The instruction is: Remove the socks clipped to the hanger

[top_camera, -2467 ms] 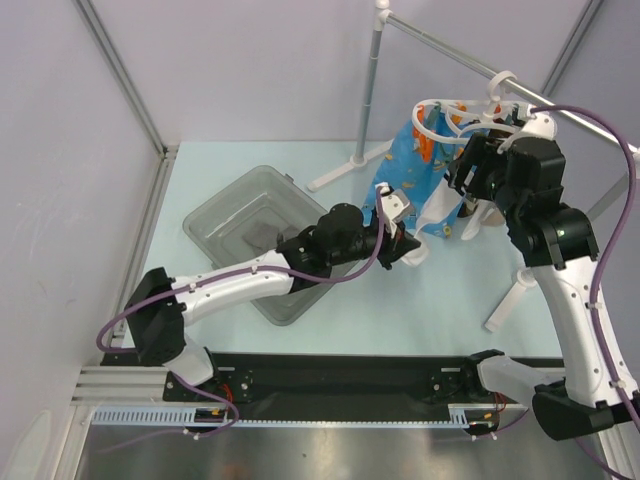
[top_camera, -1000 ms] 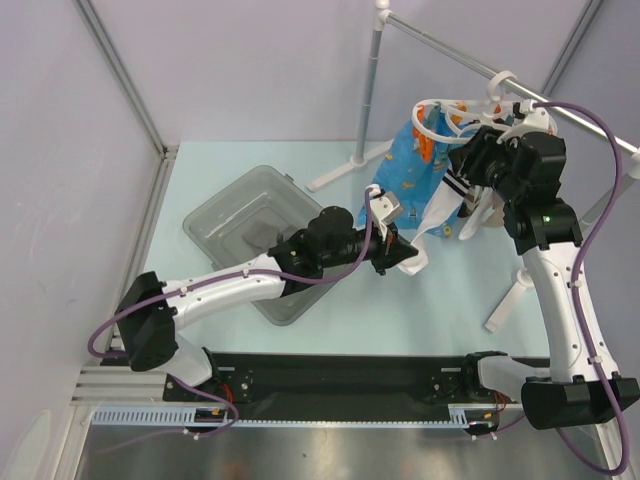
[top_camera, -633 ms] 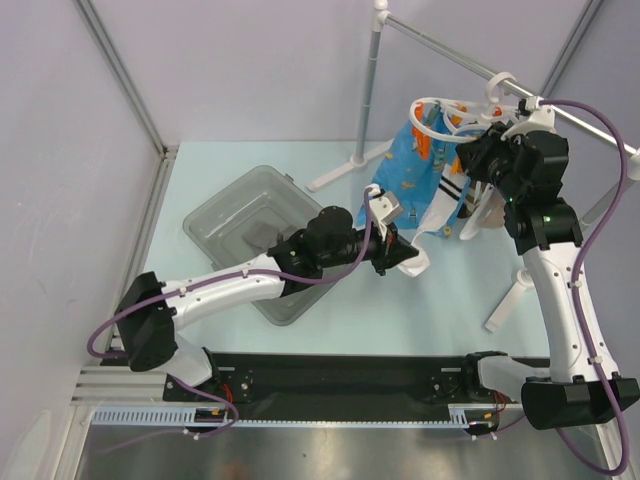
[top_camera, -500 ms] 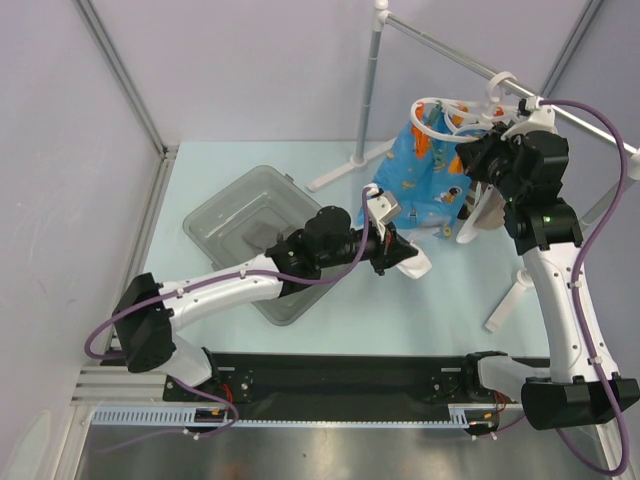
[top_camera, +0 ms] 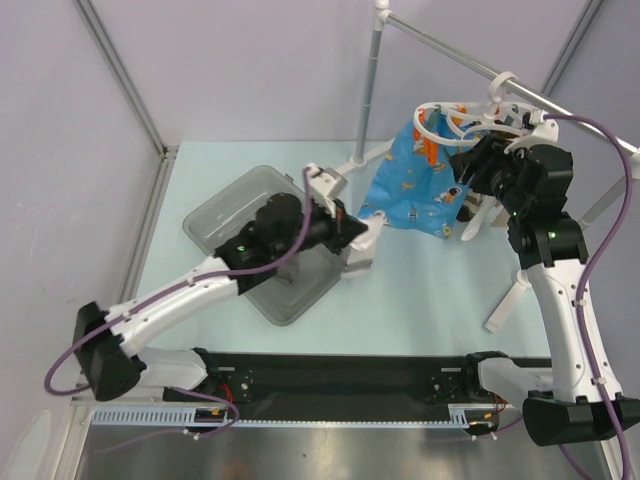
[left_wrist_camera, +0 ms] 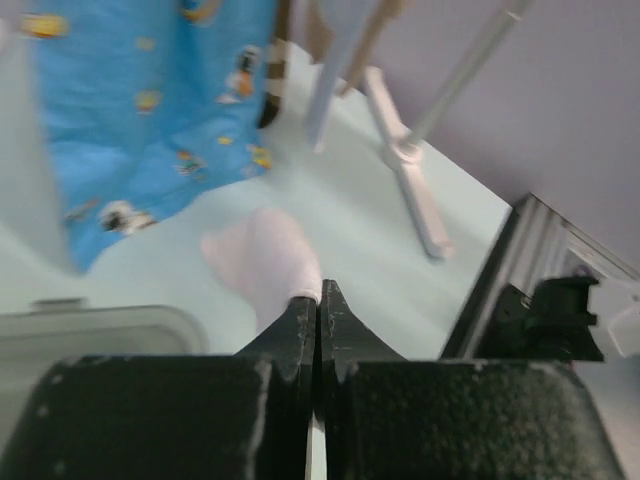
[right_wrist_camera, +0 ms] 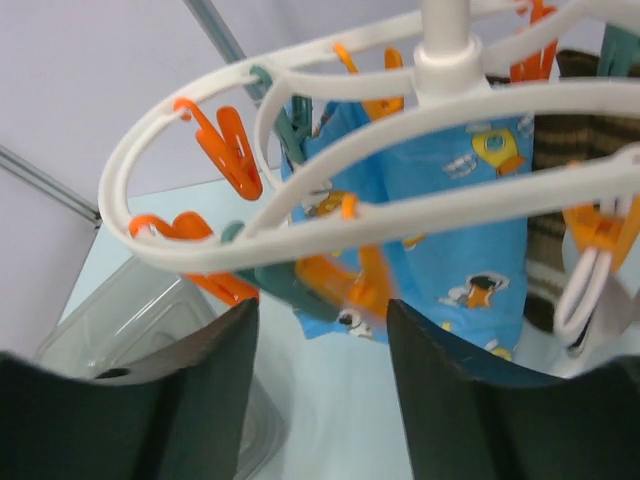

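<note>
**One sock off, at least one left on the clips**

My left gripper (left_wrist_camera: pixel 318 290) is pinched tight on the cuff end of a pale sock (left_wrist_camera: pixel 262 262). The sock dangles free of the hanger (top_camera: pixel 450 113), well apart from it, at the right rim of the clear bin (top_camera: pixel 225 205). Likely next: carry it over the bin and let go. My arm hides the bin's contents, so I cannot tell if anything lies in it.

My right gripper (right_wrist_camera: pixel 320 312) is spread wide and empty, just below the white ring, near the orange clips.

A wide blue printed cloth hangs clipped, its lower edge reaching toward the table (top_camera: pixel 440 290). Left to do: a brown-striped sock (right_wrist_camera: pixel 558 250) hangs at the ring's far side. More may hang behind these. By my reckoning, the task is well short of done.
</note>
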You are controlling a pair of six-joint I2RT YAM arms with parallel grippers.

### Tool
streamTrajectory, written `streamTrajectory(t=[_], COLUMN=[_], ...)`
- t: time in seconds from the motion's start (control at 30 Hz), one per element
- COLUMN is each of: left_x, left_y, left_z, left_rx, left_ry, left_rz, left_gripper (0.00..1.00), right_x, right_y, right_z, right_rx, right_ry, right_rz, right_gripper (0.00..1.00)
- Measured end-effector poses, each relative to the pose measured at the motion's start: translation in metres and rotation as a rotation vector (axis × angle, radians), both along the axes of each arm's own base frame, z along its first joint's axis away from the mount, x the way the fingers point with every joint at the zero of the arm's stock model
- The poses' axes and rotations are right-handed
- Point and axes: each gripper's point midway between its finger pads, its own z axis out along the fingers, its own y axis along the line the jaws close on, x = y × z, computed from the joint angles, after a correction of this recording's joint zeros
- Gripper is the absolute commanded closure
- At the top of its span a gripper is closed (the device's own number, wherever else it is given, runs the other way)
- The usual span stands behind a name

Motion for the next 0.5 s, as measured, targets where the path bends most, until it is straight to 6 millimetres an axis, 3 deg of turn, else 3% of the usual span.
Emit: streamTrajectory(t=[0.07,0.1,0.13,0.23,0.33,0.5], left_x=[0.012,0.018,0.025,0.04,0.054,0.07], left_y=[0.033,0.044,0.058,0.103,0.135,0.169], left_z=[0.014,0.018,0.024,0.033,0.024,-0.017], left_rx=[-0.005,-0.009,-0.013,-0.004,0.037,0.14], left_ry=[0.0,-0.001,-0.004,-0.006,0.024,0.124], left_rz=[0.091,0.126,0.166,0.299,0.401,0.507], left_gripper=[0.97,0.97,0.97,0.97,0.95,0.89], right_x=[-0.008,-0.012,-0.017,-0.033,-0.05,-0.068], right_y=[0.001,0.001,0.002,0.004,0.005,0.004], right_z=[-0.005,-0.007,-0.009,-0.017,-0.025,-0.029], right_rx=[0.003,0.002,0.004,0.014,0.021,0.011], right_ry=[0.011,0.017,0.022,0.04,0.055,0.066], right_rz=[0.007,0.01,0.018,0.037,0.05,0.053], right_gripper=[0.17,0.17,0.09,0.0,0.0,0.0])
